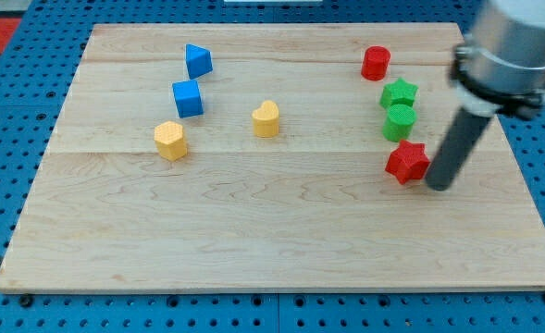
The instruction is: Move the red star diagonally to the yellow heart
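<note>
The red star [407,163] lies on the wooden board at the view's right. My tip [437,186] is just to the star's right and slightly below it, touching or nearly touching it. The yellow heart [266,118] stands near the board's middle, well to the star's left and a little higher up the view.
A green star [400,93] and a green cylinder [400,122] stand just above the red star. A red cylinder [376,63] is higher up. A yellow hexagon [170,141], a blue cube [188,98] and a blue triangle [198,60] are at the left. The board's right edge [522,176] is close to my tip.
</note>
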{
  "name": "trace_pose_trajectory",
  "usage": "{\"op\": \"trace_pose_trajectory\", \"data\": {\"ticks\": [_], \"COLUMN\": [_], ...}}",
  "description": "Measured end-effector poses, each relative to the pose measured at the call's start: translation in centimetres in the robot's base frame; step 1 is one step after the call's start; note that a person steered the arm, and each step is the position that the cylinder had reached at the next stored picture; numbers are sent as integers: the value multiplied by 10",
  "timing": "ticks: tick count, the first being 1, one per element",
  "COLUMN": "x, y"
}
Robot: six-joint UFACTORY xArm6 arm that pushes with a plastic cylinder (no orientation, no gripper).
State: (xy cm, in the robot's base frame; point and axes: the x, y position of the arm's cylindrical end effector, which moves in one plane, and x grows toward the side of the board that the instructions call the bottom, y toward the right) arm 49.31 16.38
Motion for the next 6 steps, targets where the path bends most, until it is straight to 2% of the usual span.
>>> {"op": "trace_pose_trajectory", "data": {"ticks": [1,2,3,5,6], "x": [-7,-19,-47,-42,-50], "y": [-5,41,51,-81,-28]}}
